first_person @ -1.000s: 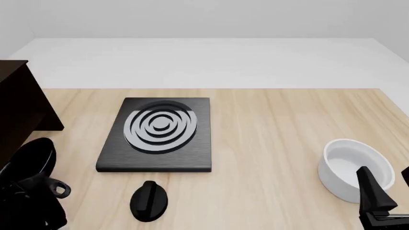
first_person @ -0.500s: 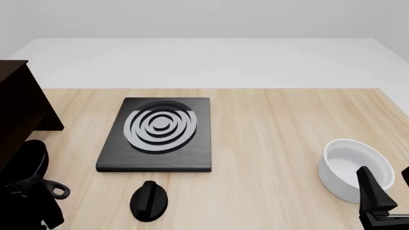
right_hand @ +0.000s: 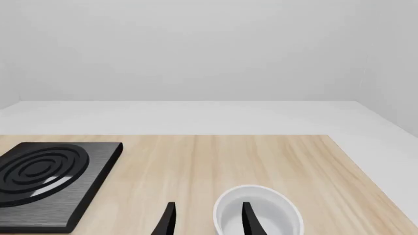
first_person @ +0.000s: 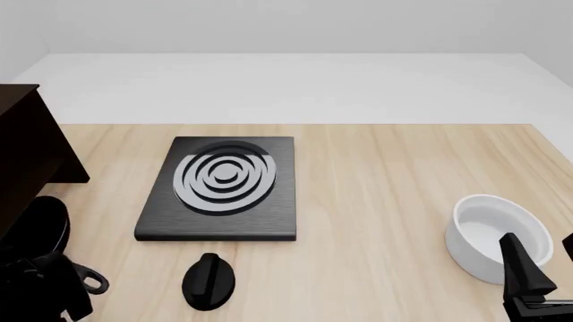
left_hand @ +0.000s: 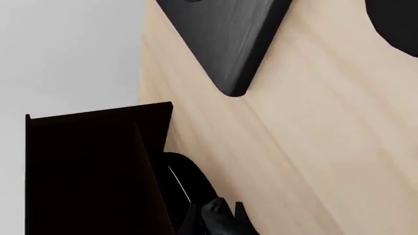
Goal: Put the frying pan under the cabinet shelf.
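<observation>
The left tool [first_person: 54, 285] grips the frying pan [first_person: 40, 225] by its handle, the pan partly beneath the cabinet shelf [first_person: 27, 154]. The right tool [right_hand: 205, 220] hovers with fingers apart, holding nothing, above the white bowl [first_person: 497, 235] on the worktop [first_person: 376, 188].

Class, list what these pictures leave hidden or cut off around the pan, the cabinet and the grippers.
- Frying pan: partly hidden by the cabinet and left arm, front view.
- Left gripper: cut by the frame edge, left wrist view; its grip cannot be told.
- Cabinet: cut by the left edge, front view.
- Right gripper: only its fingertips show.
</observation>
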`<act>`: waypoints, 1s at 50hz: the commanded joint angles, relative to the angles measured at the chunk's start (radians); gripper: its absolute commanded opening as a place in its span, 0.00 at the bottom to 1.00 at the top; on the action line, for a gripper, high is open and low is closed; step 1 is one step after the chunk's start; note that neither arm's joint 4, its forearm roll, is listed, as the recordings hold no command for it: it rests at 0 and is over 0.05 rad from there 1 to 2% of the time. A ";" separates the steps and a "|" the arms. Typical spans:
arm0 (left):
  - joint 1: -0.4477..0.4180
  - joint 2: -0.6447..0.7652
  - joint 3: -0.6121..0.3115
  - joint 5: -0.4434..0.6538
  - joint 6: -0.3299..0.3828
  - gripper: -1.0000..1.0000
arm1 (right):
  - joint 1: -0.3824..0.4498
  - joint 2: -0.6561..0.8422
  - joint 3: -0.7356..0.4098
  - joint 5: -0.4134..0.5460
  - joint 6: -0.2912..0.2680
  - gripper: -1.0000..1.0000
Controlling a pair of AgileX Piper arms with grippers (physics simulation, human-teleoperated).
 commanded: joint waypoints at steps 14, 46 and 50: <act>0.050 0.318 0.000 -0.361 0.088 0.00 | 0.000 0.000 0.000 0.000 0.000 1.00; 0.024 0.600 0.000 -0.609 0.140 0.00 | 0.000 0.000 0.000 0.000 0.000 1.00; 0.019 0.605 0.000 -0.610 0.148 1.00 | 0.000 0.000 0.000 0.000 0.000 1.00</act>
